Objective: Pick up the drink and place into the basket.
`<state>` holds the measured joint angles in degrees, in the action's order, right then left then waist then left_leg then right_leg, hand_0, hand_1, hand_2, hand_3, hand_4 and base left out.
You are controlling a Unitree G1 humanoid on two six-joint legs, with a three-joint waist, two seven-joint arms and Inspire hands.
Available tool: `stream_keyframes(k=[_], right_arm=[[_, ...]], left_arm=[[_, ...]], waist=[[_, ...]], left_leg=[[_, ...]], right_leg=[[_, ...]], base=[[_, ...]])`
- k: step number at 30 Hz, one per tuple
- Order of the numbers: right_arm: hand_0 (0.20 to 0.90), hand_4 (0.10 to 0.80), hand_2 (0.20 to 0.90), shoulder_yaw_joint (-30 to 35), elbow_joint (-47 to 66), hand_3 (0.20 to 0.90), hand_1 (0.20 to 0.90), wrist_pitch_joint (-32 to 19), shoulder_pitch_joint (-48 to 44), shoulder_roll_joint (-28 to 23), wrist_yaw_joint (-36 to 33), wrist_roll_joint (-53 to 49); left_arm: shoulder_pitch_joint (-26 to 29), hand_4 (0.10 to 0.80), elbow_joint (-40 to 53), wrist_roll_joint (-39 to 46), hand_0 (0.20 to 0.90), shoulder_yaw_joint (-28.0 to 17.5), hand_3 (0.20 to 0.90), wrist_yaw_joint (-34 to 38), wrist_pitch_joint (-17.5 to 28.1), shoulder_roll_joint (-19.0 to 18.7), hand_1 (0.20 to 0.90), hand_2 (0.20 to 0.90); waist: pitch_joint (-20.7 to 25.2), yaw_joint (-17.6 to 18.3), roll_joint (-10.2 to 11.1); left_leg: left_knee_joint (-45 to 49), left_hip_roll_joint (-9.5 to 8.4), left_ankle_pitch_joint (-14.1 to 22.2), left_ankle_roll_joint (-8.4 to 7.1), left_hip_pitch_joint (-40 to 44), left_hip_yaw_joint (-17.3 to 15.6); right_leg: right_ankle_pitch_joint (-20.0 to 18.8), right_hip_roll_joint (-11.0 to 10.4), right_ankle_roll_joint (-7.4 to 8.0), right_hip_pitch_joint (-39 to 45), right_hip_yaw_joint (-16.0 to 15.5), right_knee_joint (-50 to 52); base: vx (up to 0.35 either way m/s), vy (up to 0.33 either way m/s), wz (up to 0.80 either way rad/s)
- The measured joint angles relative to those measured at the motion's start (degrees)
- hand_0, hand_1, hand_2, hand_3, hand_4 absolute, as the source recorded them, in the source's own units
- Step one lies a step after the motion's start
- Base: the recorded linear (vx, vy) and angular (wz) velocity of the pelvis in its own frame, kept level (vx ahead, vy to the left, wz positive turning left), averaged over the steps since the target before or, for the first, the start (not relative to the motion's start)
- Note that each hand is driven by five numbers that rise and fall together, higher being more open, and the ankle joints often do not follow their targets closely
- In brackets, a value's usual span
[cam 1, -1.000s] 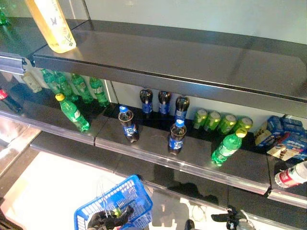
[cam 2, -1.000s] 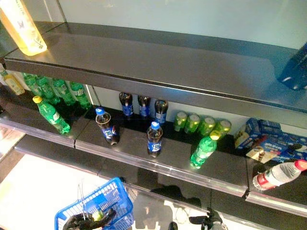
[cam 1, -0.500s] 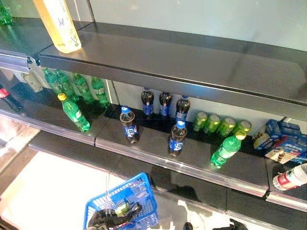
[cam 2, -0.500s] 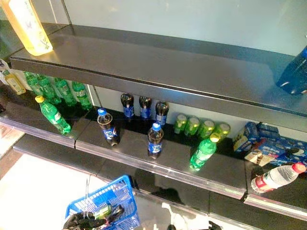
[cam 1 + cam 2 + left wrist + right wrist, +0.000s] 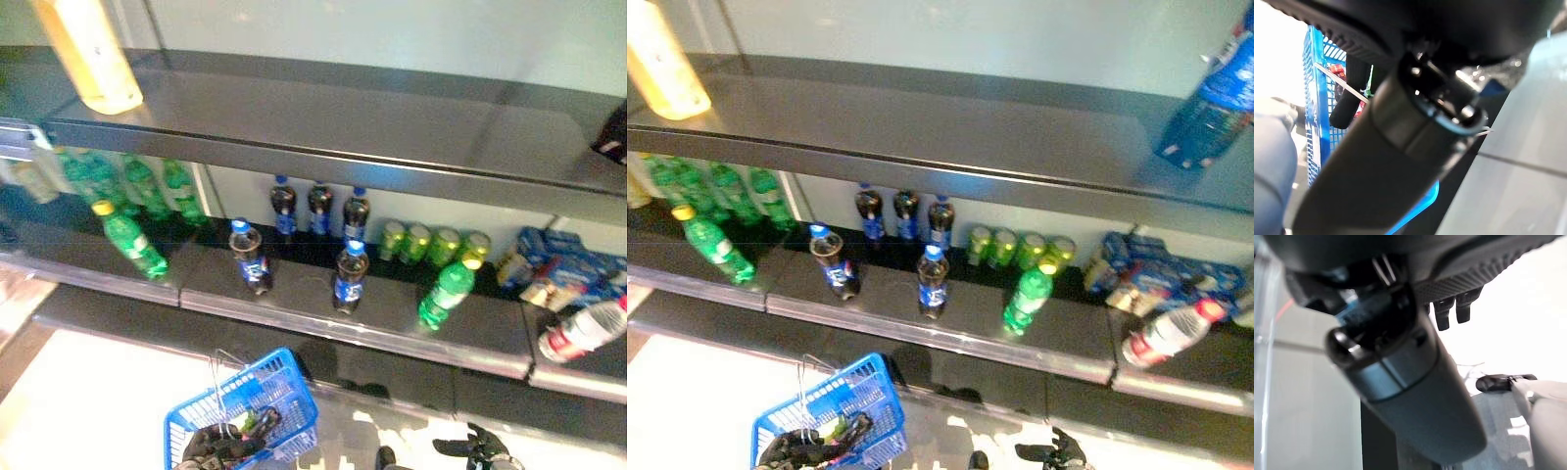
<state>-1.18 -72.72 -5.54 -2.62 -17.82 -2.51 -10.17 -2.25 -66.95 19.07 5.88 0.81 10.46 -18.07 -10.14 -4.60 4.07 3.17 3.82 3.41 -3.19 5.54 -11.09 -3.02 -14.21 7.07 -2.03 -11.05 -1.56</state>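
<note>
The blue basket [image 5: 279, 392] hangs low at the lower left, in front of the shelves. My left hand [image 5: 217, 446] is shut on its thin wire handles [image 5: 217, 377]. A green drink [image 5: 245, 423] lies in the basket, which also shows in the left wrist view [image 5: 1313, 122]. Dark cola bottles with blue caps stand on the middle shelf, two at the front [image 5: 249, 258] [image 5: 348, 276] and others behind [image 5: 318, 204]. A green bottle [image 5: 446, 292] stands to their right, with green cans [image 5: 431, 240] behind it. My right hand [image 5: 475, 448] is open and empty, low at the bottom right.
Green bottles [image 5: 125, 240] stand on the shelf at the left. A yellow bottle [image 5: 88, 54] and a blue bottle [image 5: 1210, 98] are on the upper shelf. Blue snack packs [image 5: 558, 269] and a standing water bottle [image 5: 583, 333] are at the right. The shelf has a clear front lip [image 5: 392, 338].
The whole picture has shifted, so the camera has moved. The blue basket still hangs from my left hand. My right hand shows more fully at the bottom right.
</note>
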Motion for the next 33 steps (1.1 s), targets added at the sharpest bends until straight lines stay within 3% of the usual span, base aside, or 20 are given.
stream_keyframes(k=[2,4,6,8,9,10,12,13,19,24,33], right_arm=[[0.9,0.8,0.9,0.0,-1.2,0.9,0.9,0.2,0.5,0.1,0.4,0.0],[0.9,0.8,0.9,0.0,-2.9,0.9,0.9,1.4,2.6,0.2,0.7,0.0],[0.9,0.8,0.9,-0.5,-2.5,0.9,0.9,1.8,2.8,0.2,0.5,0.0],[0.9,0.8,0.9,-0.8,-2.4,0.9,0.9,1.9,2.3,0.3,0.4,0.0],[0.9,0.8,0.9,-1.4,-1.8,0.9,0.9,2.5,0.3,0.0,0.2,0.0],[0.9,0.8,0.9,-1.6,-1.6,0.9,0.9,2.6,0.1,-0.1,0.1,0.0],[0.9,0.8,0.9,-1.6,-1.3,0.9,0.9,3.3,0.1,-0.2,0.0,0.0],[0.9,0.8,0.9,-1.6,-1.3,0.9,0.9,3.7,0.1,-0.5,-0.4,0.0],[0.9,0.8,0.9,-0.4,-0.8,0.9,0.9,3.7,2.6,-0.6,-2.2,0.0],[0.9,0.8,0.9,-0.4,-0.8,0.9,0.9,3.4,3.6,-0.5,-2.2,0.0],[0.9,0.8,0.9,-0.6,-0.5,0.9,0.9,2.9,3.0,-0.4,-2.2,-0.1]], left_arm=[[0.7,0.1,-1.0,-0.7,0.3,-0.9,0.2,0.0,-0.1,-1.4,0.3,0.3],[1.4,0.1,-2.9,-0.7,0.3,-1.1,0.2,-0.1,0.0,-2.3,0.3,0.3],[1.8,0.1,-2.9,-0.6,0.3,-1.0,0.2,0.2,0.1,-2.2,0.3,0.3],[1.7,0.1,-2.8,-0.6,0.3,-1.0,0.2,0.5,0.1,-2.1,0.3,0.3],[2.2,0.1,-2.3,-0.4,0.3,-1.4,0.2,1.1,-0.1,-0.5,0.3,0.3],[2.4,0.1,-1.6,-0.6,0.3,-1.0,0.2,1.1,-0.1,0.2,0.3,0.3],[3.9,0.1,-0.8,-0.6,0.3,0.2,0.2,1.2,-0.2,1.5,0.3,0.3],[4.2,0.1,-0.2,-0.6,0.3,0.7,0.2,0.9,-0.3,2.1,0.3,0.3],[0.9,0.1,2.3,-0.9,0.3,1.3,0.2,0.7,-0.3,3.6,0.3,0.3],[-0.9,0.1,1.4,-2.5,0.3,1.5,0.2,-0.4,-0.2,2.8,0.3,0.3],[-0.2,0.1,1.1,-1.5,0.3,1.5,0.2,-0.2,-0.3,2.9,0.3,0.3]], waist=[[-0.5,0.7,0.1],[-0.4,0.6,0.4],[-0.3,0.5,1.0],[-0.1,-0.2,1.4],[-0.3,0.0,-0.8],[-0.1,0.3,-2.0],[-0.1,0.3,-3.3],[-0.1,0.3,-3.8],[1.7,0.7,-4.2],[3.8,1.6,-3.8],[3.8,1.7,-3.5]], left_leg=[[-0.3,1.19,0.2,0.18,-0.9,-1.2],[-0.2,2.26,0.1,0.14,-0.2,-2.0],[-0.1,1.73,-0.2,-0.44,-0.7,-1.6],[-0.2,1.35,-0.2,-0.44,-0.9,-0.7],[-0.2,2.97,0.1,-0.86,-1.2,2.7],[-0.2,3.82,0.3,-2.32,-1.8,3.8],[-0.3,4.58,-0.7,-3.87,-2.8,4.5],[-0.9,4.65,-1.2,-3.8,-3.1,5.2],[-4.7,3.51,-3.2,-3.31,-1.1,7.0],[-8.0,3.19,-4.2,-3.55,1.8,6.7],[-8.0,3.14,-4.6,-3.59,-0.9,6.2]], right_leg=[[0.4,-0.9,0.15,-1.8,-0.9,5.2],[4.8,-1.6,2.95,-2.0,2.3,17.2],[5.0,-1.1,3.47,-0.4,1.8,13.3],[4.7,-0.6,3.24,0.7,2.0,9.3],[1.5,2.0,2.25,2.3,2.3,3.8],[0.7,3.0,1.84,2.5,2.3,2.4],[-0.2,3.9,1.34,2.7,2.0,1.2],[-0.4,4.0,1.0,2.8,1.7,0.7],[-1.3,2.8,1.5,5.7,-1.1,-1.9],[-1.6,2.5,2.4,7.8,-1.2,-3.3],[-1.9,2.2,2.21,4.5,-1.1,-3.3]], base=[[-0.251,-0.06,-0.63],[-0.202,-0.131,-0.36],[-0.208,-0.281,-0.44],[-0.099,-0.136,-0.62],[-0.16,-0.1,-0.67],[-0.231,-0.042,-0.42],[-0.164,0.035,0.16],[-0.086,0.085,0.28],[-0.016,0.041,0.23],[0.065,0.03,0.02],[-0.06,0.002,-0.02]])
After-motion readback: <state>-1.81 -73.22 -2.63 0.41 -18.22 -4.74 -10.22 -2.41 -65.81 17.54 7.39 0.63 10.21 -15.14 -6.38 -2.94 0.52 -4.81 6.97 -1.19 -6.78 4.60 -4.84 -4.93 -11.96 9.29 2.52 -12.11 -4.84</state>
